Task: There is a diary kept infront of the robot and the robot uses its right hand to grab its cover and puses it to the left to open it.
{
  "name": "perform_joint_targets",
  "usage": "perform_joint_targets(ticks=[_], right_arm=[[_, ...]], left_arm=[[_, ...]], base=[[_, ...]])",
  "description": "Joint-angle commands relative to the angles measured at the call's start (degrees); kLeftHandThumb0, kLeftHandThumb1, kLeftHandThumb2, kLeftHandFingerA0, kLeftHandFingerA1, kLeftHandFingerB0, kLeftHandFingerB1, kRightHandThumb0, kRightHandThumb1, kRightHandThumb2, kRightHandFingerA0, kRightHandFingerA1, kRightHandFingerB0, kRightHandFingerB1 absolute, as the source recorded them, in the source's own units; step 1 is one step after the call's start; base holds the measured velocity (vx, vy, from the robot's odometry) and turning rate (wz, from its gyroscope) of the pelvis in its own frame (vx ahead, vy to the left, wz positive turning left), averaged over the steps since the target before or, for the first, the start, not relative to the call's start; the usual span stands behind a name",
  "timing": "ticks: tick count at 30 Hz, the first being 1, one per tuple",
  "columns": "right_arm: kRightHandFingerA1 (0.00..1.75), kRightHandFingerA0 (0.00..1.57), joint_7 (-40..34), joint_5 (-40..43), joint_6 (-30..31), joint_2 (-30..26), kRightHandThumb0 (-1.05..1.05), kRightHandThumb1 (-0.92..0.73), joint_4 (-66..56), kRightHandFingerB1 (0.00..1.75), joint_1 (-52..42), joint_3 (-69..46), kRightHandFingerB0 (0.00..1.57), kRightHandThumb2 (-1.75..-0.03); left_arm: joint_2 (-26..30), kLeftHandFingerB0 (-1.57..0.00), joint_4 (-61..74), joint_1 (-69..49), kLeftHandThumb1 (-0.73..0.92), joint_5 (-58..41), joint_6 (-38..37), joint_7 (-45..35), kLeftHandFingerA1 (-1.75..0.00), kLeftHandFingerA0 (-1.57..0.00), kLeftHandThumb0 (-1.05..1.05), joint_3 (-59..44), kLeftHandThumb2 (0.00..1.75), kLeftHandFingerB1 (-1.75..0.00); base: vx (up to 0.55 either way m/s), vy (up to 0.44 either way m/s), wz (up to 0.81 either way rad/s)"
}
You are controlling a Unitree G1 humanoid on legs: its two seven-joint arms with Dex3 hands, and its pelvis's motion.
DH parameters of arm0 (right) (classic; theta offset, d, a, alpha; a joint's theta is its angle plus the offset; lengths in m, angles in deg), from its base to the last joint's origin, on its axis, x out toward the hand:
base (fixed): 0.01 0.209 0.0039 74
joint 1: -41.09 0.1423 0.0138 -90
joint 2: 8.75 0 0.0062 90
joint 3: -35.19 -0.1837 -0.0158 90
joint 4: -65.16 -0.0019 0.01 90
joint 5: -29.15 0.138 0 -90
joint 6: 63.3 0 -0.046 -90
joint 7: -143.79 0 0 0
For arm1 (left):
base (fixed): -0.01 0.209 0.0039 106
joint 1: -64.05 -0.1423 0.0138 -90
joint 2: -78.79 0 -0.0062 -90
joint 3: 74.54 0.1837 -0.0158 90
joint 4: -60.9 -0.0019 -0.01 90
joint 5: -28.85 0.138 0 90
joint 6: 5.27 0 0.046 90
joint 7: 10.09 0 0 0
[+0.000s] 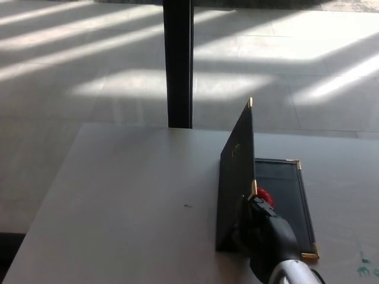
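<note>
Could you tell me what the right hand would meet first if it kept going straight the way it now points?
Probably the diary's raised cover: the right hand points up-left, right against its near edge.

It is looking like a lobby or office hall: a plain pale grey table [118,201] is standing on a large-tiled grey floor [71,89], sunlight is streaking across it toward 12 o'clock, where a black square pillar [178,65] is rising.
</note>
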Motion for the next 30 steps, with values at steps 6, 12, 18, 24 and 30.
perform_joint_targets(ticks=[6,12,18,24,30], right_arm=[[0.12,0.00,5.1,-29.8,0.7,-13.9,-0.99,-0.78,17.7,0.14,19.6,23.4,0.00,-1.18],[0.12,0.00,9.7,-40.4,1.0,-17.1,-1.05,-0.82,23.0,0.13,29.0,36.8,0.00,-1.22],[0.24,0.00,10.4,-41.2,2.7,-12.5,-0.95,-0.73,24.4,0.24,32.3,43.2,0.00,-1.20],[0.20,0.00,9.6,-41.4,4.2,-8.4,-1.02,-0.92,28.3,0.15,31.5,48.3,0.00,-0.75],[0.17,0.00,10.2,-41.9,6.3,-4.8,-1.05,-0.79,32.5,0.18,33.0,51.8,0.00,-1.23]], left_arm=[[4.4,-0.42,-0.3,1.4,0.73,2.0,-1.2,-0.7,-0.45,-0.51,-0.63,1.3,0.64,-0.40],[5.3,-0.45,1.4,2.0,0.71,4.0,-0.8,1.0,-0.45,-0.56,-0.64,2.5,0.63,-0.41],[5.2,-0.36,1.6,3.7,0.59,5.1,-0.6,1.8,-0.63,-0.55,-0.57,4.3,1.01,-0.53],[5.9,-0.46,3.9,4.6,0.69,4.9,1.1,1.8,-0.46,-0.58,-0.65,5.4,0.66,-0.42],[6.4,-0.52,1.5,9.4,0.73,7.0,1.2,4.1,-0.45,-0.62,-0.60,8.1,0.62,-0.41]], base=[[0.00,0.000,0.00],[0.00,0.000,0.00],[0.00,0.000,0.00],[0.00,0.000,0.00],[0.00,0.000,0.00]])
